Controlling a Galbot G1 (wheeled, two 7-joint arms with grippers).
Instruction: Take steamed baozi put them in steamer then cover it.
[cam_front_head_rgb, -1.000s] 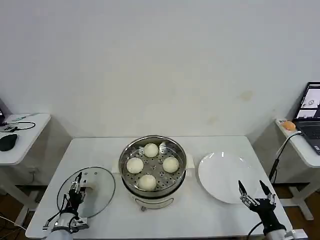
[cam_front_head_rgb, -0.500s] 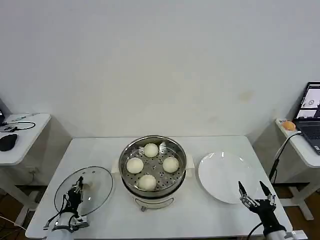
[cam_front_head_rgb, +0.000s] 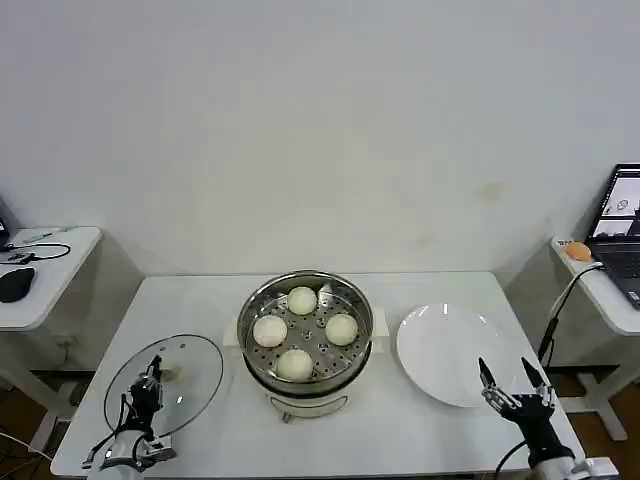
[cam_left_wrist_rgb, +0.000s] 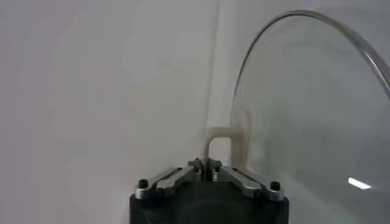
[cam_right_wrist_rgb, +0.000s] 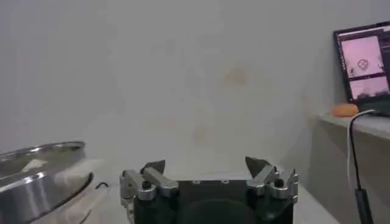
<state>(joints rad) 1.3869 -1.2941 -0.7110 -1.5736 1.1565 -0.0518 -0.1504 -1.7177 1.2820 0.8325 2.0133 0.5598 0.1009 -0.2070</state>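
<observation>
Several cream-white steamed baozi sit on the perforated tray of the shiny steamer at the table's middle. The glass cover is about level at the front left, lifted off the table. My left gripper is shut on its cream handle, and the cover's glass lies flat below the fingers. My right gripper stands open near the front right edge with nothing between its fingers. The steamer's rim lies off to its side.
A flat white plate lies right of the steamer, just behind the right gripper. Side desks stand at both sides, one with a mouse, one with a laptop. A cable hangs at the table's right edge.
The left gripper has barely moved the cover. The right gripper has barely moved.
</observation>
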